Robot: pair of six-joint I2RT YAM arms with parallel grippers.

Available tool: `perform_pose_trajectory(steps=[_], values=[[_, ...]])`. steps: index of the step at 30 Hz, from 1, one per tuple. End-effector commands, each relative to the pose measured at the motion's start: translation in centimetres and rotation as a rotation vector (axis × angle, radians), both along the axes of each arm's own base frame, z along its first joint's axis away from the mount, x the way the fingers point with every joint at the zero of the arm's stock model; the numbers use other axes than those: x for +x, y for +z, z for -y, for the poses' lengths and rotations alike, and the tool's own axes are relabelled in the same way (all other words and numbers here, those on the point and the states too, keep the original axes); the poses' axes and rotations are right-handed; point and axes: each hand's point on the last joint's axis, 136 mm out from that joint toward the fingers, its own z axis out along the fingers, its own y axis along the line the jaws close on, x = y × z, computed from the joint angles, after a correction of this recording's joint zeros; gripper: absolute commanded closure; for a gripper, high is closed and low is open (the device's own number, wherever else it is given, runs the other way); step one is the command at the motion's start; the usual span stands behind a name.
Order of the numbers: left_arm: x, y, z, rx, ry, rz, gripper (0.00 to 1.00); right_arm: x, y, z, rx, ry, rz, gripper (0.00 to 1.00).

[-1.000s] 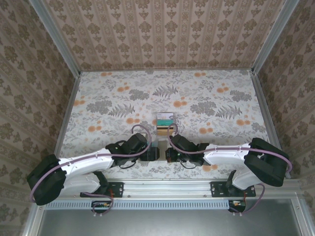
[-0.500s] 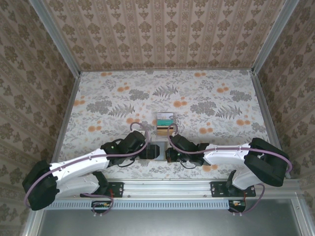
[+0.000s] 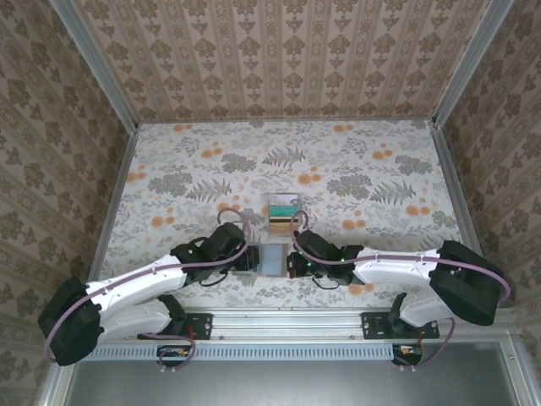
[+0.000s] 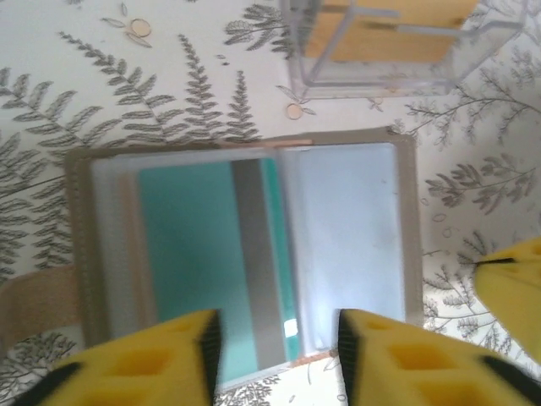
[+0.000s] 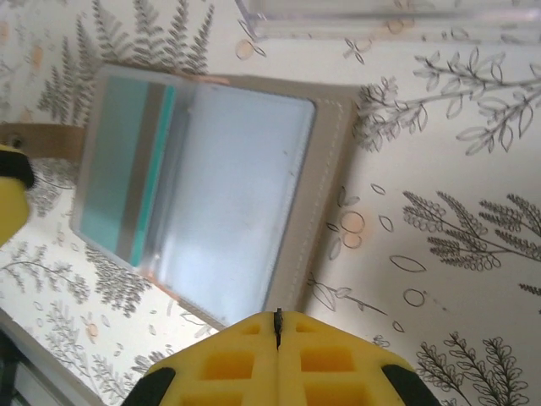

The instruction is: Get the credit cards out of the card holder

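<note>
1. A worktop covered in a fern and orange-flower print sits between walls papered in a brown damask pattern.
2. The card holder lies open and flat on the worktop near its front edge, between the two hands.
3. In the left wrist view, the card holder has a taupe rim and two clear pocket faces. The left pocket holds a teal-green card with a grey stripe. The right pocket looks pale blue-grey, and it is unclear what it holds.
4. A clear box stands just beyond the holder, apart from it. Inside it are a gold-tan card and, in the top view, a teal band above the tan one.
5. The left hand is at the holder's left side. In its own camera, the left hand has its yellow fingers partly apart over the holder's near edge, and nothing is visibly clamped between them.
6. The right hand is at the holder's right side. In its own camera, the right hand has its fingers pressed together with only a thin seam between them. They sit by the holder's taupe rim, and whether they touch it cannot be told.
7. The right wrist view shows the card holder tilted in the frame, with the teal-green card in the far pocket.
</note>
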Motion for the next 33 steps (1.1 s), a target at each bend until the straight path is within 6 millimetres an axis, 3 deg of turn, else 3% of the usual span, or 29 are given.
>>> perform_pose_trajectory(steps=[1, 6, 14, 21, 25, 33], values=[[0.2, -0.6, -0.9, 0.007, 0.003, -0.009, 0.74, 0.7, 1.8, -0.6, -0.005, 0.010, 0.046, 0.93], [0.5, -1.6, -1.7, 0.021, 0.021, -0.036, 0.88, 0.9, 1.4, -1.9, -0.013, 0.043, 0.024, 0.95], [0.5, -2.8, -3.1, 0.023, 0.051, -0.062, 0.89, 1.2, -0.1, -4.0, -0.024, 0.075, -0.031, 0.98], [0.2, -3.3, -4.1, 0.020, 0.068, -0.072, 0.88, 1.0, -3.3, -4.2, -0.088, 0.081, -0.100, 0.98], [-0.1, -3.9, -4.1, 0.015, 0.068, -0.084, 0.88, 1.2, -4.6, -3.3, -0.170, 0.078, -0.124, 0.99], [-0.4, -4.6, -2.8, -0.070, 0.062, -0.112, 0.88, 1.9, -5.1, -2.4, -0.219, 0.091, -0.123, 0.99]])
